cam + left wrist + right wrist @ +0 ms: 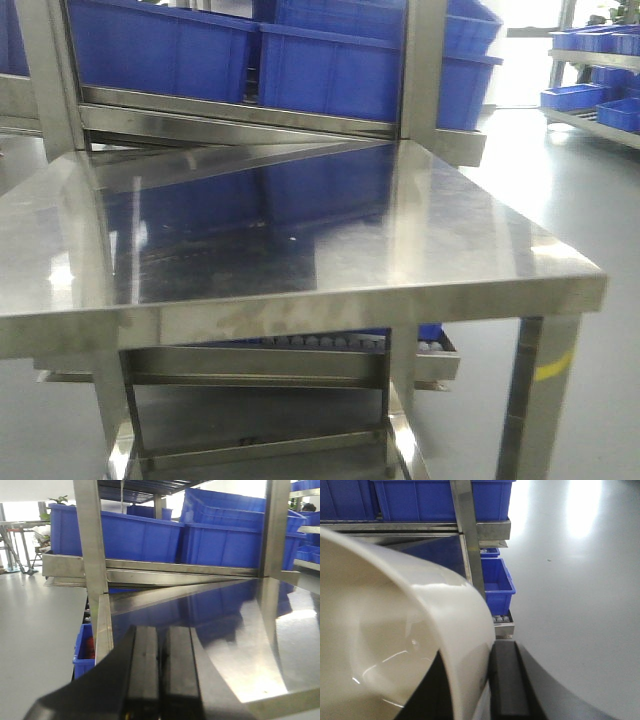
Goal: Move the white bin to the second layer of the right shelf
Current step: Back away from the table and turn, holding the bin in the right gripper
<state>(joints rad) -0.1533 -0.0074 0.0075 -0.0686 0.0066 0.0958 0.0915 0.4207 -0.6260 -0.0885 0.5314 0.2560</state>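
Warehouse: steel racks (240, 108), blue crates (330, 70) (polished grey floor (560, 190))

Steel table (300, 230) in front; blue crates (330, 65) on rack (240, 115) behind.

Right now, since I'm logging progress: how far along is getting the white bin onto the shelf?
Done: the right gripper is clamped on the rim of the white bin, and the bin is off the steel table. In hand: the bin is held up facing the rack. Left: the placing itself; the bin rests on no rack level in view. The left gripper is shut on nothing.
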